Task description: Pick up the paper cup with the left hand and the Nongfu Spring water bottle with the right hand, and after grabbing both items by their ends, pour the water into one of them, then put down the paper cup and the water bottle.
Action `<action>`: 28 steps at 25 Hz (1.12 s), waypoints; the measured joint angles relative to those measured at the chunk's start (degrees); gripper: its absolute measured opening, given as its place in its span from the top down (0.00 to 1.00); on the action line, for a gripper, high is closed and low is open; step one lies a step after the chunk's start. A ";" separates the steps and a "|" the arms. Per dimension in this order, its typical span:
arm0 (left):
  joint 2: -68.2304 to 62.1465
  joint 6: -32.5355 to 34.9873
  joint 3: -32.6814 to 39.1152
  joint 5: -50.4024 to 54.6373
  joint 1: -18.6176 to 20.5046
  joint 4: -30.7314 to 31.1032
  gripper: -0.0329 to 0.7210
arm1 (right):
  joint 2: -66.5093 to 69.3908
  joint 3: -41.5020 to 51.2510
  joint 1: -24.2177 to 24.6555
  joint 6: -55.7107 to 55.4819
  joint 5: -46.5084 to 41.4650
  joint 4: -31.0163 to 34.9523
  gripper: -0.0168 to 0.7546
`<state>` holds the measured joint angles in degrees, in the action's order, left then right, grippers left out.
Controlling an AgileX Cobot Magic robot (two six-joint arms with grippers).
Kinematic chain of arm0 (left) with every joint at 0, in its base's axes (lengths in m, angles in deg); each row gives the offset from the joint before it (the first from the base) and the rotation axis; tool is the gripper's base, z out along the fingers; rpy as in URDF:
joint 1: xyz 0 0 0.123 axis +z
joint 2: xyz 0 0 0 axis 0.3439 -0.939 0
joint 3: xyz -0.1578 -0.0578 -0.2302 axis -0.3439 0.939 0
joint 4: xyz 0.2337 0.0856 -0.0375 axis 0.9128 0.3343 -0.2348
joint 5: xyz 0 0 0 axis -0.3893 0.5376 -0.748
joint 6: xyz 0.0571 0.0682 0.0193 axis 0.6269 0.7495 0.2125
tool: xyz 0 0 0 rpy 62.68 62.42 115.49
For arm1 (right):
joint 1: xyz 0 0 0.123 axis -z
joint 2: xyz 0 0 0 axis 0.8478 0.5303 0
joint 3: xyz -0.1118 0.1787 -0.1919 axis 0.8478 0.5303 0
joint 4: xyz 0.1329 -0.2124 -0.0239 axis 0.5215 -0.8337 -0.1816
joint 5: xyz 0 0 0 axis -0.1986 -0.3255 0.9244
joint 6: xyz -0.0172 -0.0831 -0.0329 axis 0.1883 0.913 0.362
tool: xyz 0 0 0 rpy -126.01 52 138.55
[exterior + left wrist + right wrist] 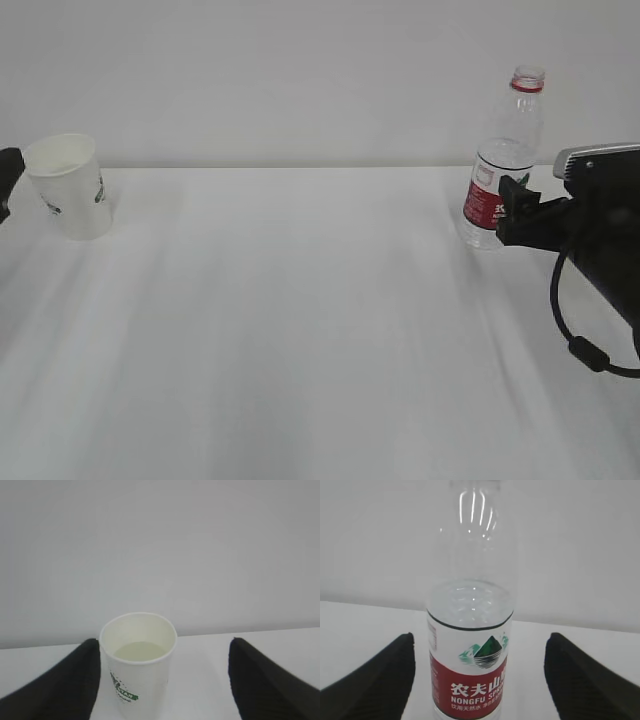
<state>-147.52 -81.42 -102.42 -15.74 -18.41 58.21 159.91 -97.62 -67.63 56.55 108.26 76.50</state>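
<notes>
Right wrist view, bottle (pixel 472 630) label "NONGFU"

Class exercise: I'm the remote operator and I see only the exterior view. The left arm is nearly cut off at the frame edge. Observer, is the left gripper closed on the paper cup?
Observer: No. The left wrist view shows the left gripper open, with the paper cup standing near its left finger.
Operator: Anything inside the cup?
Observer: Pale liquid shows low inside it.
Operator: And the bottle?
Observer: The right gripper is open around the Nongfu Spring water bottle, with gaps on both sides; its water line sits just above the label.
</notes>
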 joint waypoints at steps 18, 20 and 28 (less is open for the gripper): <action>14.45 0.00 0.41 8.06 0.00 0.00 0.22 | -15.57 2.72 0.00 0.00 -7.32 0.00 0.20; 16.06 0.00 0.41 9.53 0.00 0.00 0.22 | -16.78 2.72 0.00 0.00 -8.29 0.00 0.20; 21.93 0.00 0.41 14.38 0.00 0.00 0.23 | -20.93 2.85 0.00 1.80 -11.92 -0.03 0.21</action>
<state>-125.58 -81.42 -102.00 -1.37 -18.41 58.21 138.99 -94.77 -67.63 58.35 96.34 76.46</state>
